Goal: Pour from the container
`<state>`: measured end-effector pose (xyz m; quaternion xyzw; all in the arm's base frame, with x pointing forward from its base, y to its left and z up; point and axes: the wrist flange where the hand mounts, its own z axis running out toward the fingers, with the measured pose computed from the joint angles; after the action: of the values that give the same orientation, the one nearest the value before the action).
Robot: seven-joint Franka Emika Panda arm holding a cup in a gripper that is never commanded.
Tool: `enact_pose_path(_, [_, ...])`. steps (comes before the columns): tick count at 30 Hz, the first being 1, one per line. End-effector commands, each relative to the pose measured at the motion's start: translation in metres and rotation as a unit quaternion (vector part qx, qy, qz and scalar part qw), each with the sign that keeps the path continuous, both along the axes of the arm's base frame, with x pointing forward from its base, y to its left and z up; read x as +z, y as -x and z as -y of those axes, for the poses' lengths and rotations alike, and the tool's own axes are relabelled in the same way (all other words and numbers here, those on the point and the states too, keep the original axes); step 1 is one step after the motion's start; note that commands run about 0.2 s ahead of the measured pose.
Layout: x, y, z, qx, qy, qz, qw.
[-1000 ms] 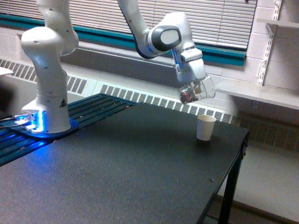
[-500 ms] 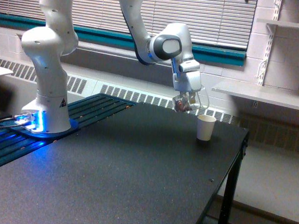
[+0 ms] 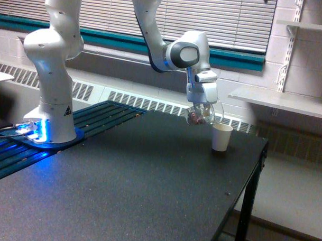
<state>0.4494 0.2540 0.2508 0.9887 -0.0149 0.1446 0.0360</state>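
The container, a small clear jar with brownish bits inside, hangs in the air, with my gripper shut on it. It sits just above and to the exterior view's left of a white paper cup, which stands upright on the black table near its far right corner. The jar's clear wall is hard to make out, so I cannot tell its exact tilt. Jar and cup are apart.
The arm's white base stands at the exterior view's left on a blue-lit plate. A radiator grille runs behind the table. The table's right edge drops off close beside the cup. A shelf juts out at the right.
The gripper with the jar has come down slightly and turned a little. The paper cup has not moved.
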Motion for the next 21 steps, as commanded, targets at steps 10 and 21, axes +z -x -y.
enact_pose_path(10, [0.004,-0.009,-0.025,0.023,0.033,-0.008,0.9991])
enact_pose_path(21, [0.002,-0.014,-0.026,0.027,0.056,-0.020,0.9979])
